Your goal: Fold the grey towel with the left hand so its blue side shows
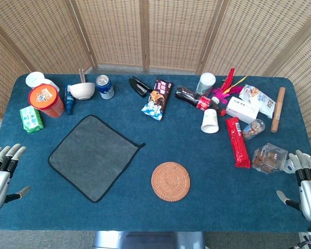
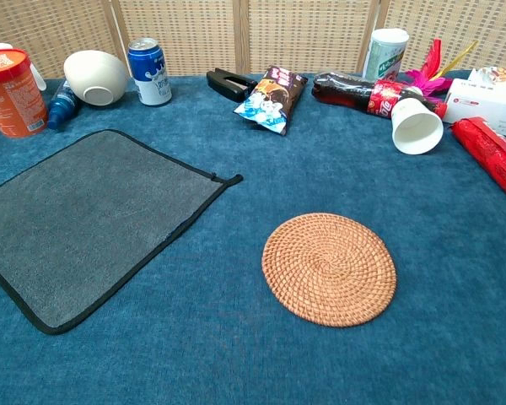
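The grey towel [image 1: 95, 155] [image 2: 88, 215] lies flat and unfolded on the blue table, grey side up, with a black hem and a small loop at its right corner. No blue side shows. My left hand [image 1: 1, 174] hovers at the table's left edge, well left of the towel, fingers apart and holding nothing. Over at the table's right edge my right hand [image 1: 306, 184] is likewise spread and empty. Neither hand appears in the chest view.
A round woven coaster [image 1: 170, 181] [image 2: 329, 267] lies right of the towel. Behind the towel stand an orange cup [image 1: 45, 100], a green packet [image 1: 31, 119], a white bowl [image 1: 82, 90] and a can [image 1: 104, 86]. Snacks, a paper cup [image 1: 210, 121] and a red packet [image 1: 238, 142] crowd the right.
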{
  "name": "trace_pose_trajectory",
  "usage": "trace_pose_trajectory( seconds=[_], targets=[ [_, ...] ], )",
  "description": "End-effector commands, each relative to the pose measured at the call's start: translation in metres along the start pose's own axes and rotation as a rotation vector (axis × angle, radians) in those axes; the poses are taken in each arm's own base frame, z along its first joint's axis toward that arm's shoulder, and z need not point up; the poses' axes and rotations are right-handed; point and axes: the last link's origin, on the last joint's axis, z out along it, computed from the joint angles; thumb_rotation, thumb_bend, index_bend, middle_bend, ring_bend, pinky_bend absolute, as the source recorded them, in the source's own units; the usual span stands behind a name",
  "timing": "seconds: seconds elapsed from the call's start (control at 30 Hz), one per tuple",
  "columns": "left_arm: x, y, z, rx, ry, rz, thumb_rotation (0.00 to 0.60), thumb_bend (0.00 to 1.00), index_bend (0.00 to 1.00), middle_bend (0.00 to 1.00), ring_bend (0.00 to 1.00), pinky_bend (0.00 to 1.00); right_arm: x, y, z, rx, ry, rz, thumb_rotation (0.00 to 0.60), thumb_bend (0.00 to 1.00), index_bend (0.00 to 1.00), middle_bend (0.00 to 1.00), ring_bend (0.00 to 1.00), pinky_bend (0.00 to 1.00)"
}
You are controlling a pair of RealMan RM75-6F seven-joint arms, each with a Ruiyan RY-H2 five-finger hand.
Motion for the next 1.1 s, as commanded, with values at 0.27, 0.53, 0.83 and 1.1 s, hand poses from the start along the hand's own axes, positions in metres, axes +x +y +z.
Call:
trace_pose_trajectory(
  seconds=[0.27,0.53,0.83,1.1],
  targets=[
    [-0.001,0.000,0.001,0.001,0.000,0.003,0.600,0.02,0.00,0.00,0.00,0.00,0.000,0.000,0.000,0.000,-0.001,0.002,0.600,0.00,0.00,0.00,0.00,0.00],
    [-0.008,0.004,0.025,-0.044,-0.023,-0.049,0.600,0.02,0.00,0.00,0.00,0.00,0.003,0.000,0.001,-0.006,0.004,0.011,0.600,0.00,0.00,0.00,0.00,0.00],
    [-0.004,0.022,0.070,-0.092,-0.043,-0.034,0.600,0.02,0.05,0.00,0.00,0.00,0.005,0.000,0.003,-0.015,0.005,0.022,0.600,0.00,0.00,0.00,0.00,0.00],
    [-0.011,0.045,0.120,-0.151,-0.092,-0.011,0.600,0.02,0.16,0.00,0.00,0.00,0.005,0.004,0.005,-0.027,0.003,0.038,0.600,0.00,0.00,0.00,0.00,0.00]
  ],
)
